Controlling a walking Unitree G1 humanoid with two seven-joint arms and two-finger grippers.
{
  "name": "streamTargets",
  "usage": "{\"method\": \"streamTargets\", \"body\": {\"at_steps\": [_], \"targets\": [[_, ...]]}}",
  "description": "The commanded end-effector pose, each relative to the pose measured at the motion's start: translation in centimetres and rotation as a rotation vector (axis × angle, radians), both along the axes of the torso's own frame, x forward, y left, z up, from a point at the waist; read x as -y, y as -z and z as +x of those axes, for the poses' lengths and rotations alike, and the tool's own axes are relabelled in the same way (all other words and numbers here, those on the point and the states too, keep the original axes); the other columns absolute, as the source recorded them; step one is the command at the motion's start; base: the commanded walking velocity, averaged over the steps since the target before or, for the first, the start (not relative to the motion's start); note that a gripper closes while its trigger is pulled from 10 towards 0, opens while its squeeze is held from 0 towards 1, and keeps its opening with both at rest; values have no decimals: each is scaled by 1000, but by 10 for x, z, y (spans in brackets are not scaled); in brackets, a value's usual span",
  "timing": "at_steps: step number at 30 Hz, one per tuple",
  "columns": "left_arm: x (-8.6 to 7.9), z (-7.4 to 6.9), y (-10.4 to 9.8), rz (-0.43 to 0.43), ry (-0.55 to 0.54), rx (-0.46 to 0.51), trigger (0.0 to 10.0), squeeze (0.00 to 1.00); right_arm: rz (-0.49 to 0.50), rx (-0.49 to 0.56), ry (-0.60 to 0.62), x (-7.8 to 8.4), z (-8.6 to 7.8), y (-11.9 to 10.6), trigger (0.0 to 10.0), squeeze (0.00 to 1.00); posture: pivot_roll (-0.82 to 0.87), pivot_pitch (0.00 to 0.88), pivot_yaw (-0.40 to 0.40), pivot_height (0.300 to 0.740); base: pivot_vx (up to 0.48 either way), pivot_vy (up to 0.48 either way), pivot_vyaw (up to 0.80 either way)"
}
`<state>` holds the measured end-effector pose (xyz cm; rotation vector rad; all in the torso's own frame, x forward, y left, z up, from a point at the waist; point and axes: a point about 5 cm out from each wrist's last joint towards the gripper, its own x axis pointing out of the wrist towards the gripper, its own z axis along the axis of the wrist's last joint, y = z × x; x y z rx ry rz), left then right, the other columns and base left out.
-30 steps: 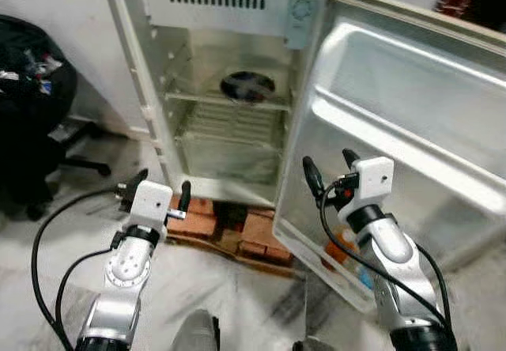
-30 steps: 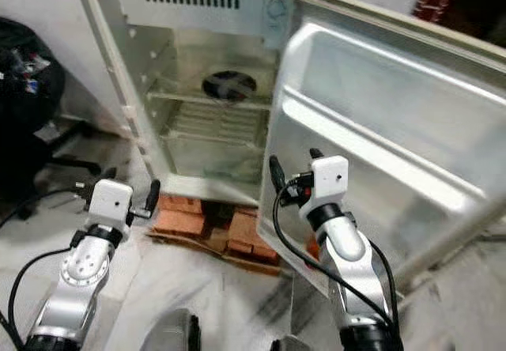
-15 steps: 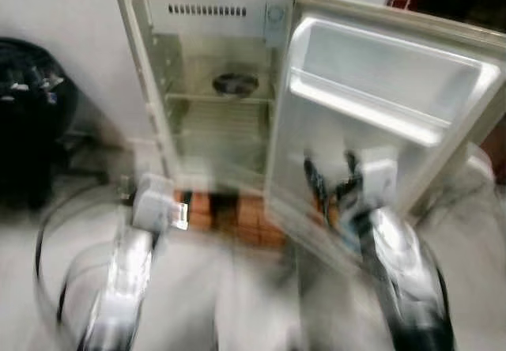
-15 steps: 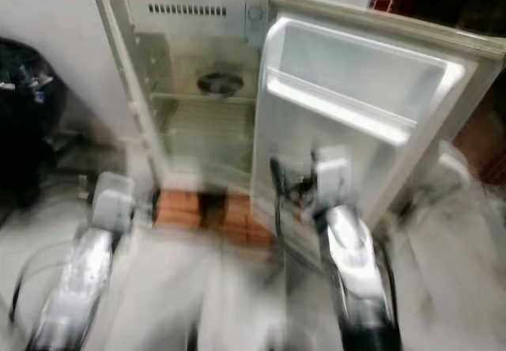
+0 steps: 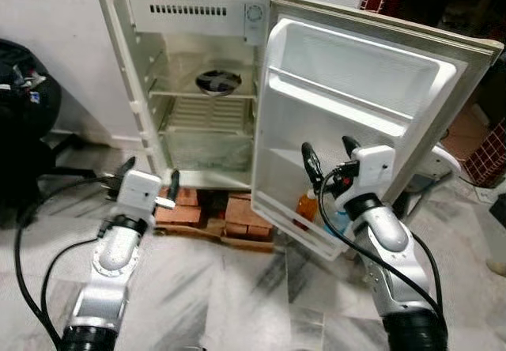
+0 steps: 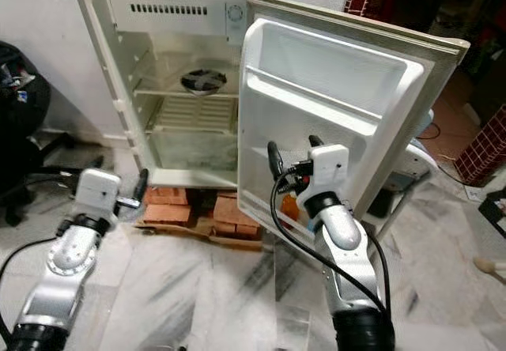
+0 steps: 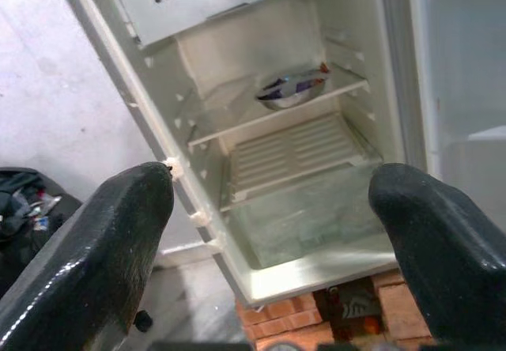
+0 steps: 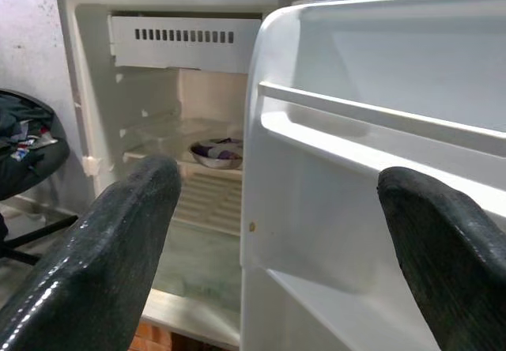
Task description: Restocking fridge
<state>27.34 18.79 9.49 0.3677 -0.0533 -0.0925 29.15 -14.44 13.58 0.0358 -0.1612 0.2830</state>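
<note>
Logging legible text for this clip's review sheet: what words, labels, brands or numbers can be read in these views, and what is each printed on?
None can be read.
Round thermostat dial at the top of the open white fridge: any markings are too small to read.
Orange bottle in the lowest shelf of the white fridge door: no label legible.
Shallow bowl on the glass shelf: coloured print, blurred, unreadable.

Even, soft light fills the scene, brightest on the white inside of the fridge door [image 5: 356,90], which nearly washes out — the doorway behind its upper corner stays dark. The head views are sharp, with verticals leaning outward toward the edges. In both wrist views the near black fingers [image 7: 118,232] are soft and glossy, out of focus.
</note>
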Motion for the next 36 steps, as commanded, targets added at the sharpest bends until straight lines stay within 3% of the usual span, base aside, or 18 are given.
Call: {"method": "streamTargets", "body": {"at_steps": [1, 8, 14, 18, 19, 21, 26, 31, 33, 36], "targets": [[-1, 1, -3, -8, 12, 17, 10000, 0, -9, 8, 6, 1, 3, -1, 10000, 0, 19, 0, -27, 740, 0, -262, 0], [-4, 3, -3, 0, 16, 6, 10000, 0, -34, 2, 38, 1, -1, 5, 10000, 0, 24, 0, -16, 740, 0, -404, 0], [-5, 1, -5, -13, 5, 21, 10000, 0, -17, -29, 118, 10, 2, 9, 10000, 0, 30, 0, -18, 740, 0, -433, 0], [-2, -4, -1, -16, 9, 10, 10000, 0, 6, -46, 83, 7, 3, 11, 10000, 0, 34, 0, -21, 740, 0, -431, 0], [-2, -4, 0, -17, 11, 6, 10000, 0, -57, -41, 63, 4, 3, 12, 10000, 0, 34, 0, -22, 740, 0, -431, 0], [-1, -5, 0, -18, 11, 4, 10000, 0, -92, -37, 55, 3, 3, 13, 10000, 0, 34, 0, -22, 740, 0, -431, 0], [0, -7, 3, -21, 8, -6, 10000, 0, 14, -80, 27, 1, 2, 17, 10000, 0, 31, 0, -24, 740, 0, -429, 0], [-4, -11, 8, -32, -22, -26, 10000, 0, -37, -117, 15, -3, -1, 25, 10000, 0, 32, 0, -25, 740, 0, -413, 0], [-4, -13, 9, -47, -36, -33, 10000, 0, -130, -129, 13, -6, -4, 32, 10000, 0, 34, 0, -27, 740, 0, -341, 0], [-4, -15, 10, -69, -50, -31, 10000, 0, -115, -169, -12, -9, -7, 39, 10000, 0, 36, 0, -28, 740, 0, -95, 0]]}}
